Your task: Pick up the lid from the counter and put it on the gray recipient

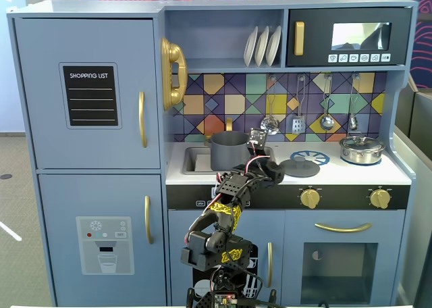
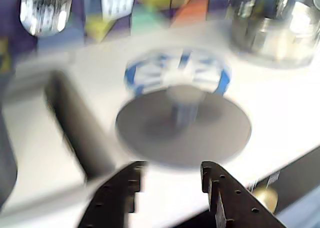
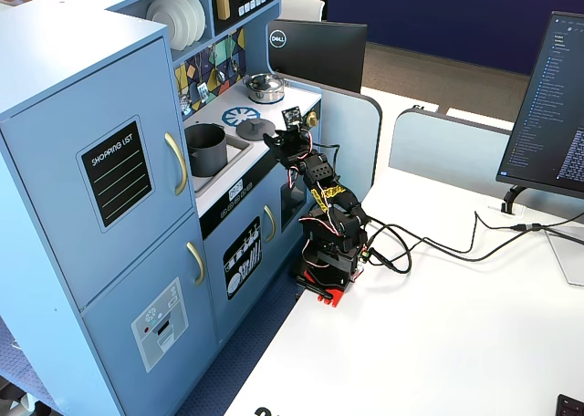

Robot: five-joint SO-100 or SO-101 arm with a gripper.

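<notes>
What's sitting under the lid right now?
The lid lies flat on the white counter, partly overlapping the blue-and-white burner print; whatever lies beneath the disc is hidden.

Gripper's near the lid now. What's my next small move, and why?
Probably ease forward and down to straddle the knob. The lid lies flat on the counter, ahead of the open gripper, which isn't touching it yet; the gray pot sits uncovered.

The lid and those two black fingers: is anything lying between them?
No. In the wrist view only bare white counter separates the open fingers from the lid.
</notes>
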